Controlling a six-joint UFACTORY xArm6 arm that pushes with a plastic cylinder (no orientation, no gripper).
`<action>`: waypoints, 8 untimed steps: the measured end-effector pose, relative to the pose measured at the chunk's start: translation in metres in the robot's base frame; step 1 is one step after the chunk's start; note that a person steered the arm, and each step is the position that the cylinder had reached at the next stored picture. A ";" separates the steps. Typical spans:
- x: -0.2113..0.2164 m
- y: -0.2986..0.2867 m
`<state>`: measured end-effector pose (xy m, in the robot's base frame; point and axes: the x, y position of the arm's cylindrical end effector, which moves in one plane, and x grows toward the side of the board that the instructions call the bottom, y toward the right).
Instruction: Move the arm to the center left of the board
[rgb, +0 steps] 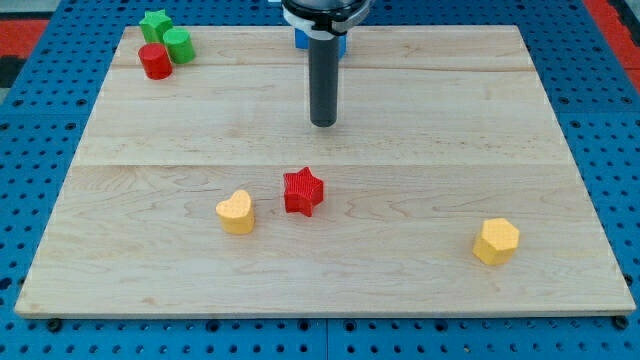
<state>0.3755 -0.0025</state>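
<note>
**Tip parked upper middle, clear of every block**

Tip (323, 124) first: I've got no claw on this rig, only a straight dark rod, so there is nothing to spread or pinch and it holds nothing. My tip sits on the bench (130, 150) a little above the middle of the board, about on the centre line from left to right. It touches no block.

Nearest to it is the red star (303, 191), below the tip and slightly toward the view's left, apart from it with bare wood between. Just beside the star, further left and a touch lower, there's the yellow heart (235, 212); the two are close but not touching.

Over at the view's lower right, the yellow hexagon (496, 241) stands alone, well apart from my tip.

Up in the top left corner I see a tight cluster: the green star (154, 24), the green cylinder (178, 44) just right of and below it, and the red cylinder (155, 62) at the cluster's bottom left. They look pressed together, though I can't tell whether all three touch.

Behind the rod at the top edge, a blue block (300, 39) peeks out; its shape is hidden by the rod.

The centre left of the board lies well to the left of my tip and slightly lower.
</note>
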 end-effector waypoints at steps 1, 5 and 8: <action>0.000 0.000; -0.018 -0.117; 0.034 -0.197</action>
<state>0.4096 -0.1996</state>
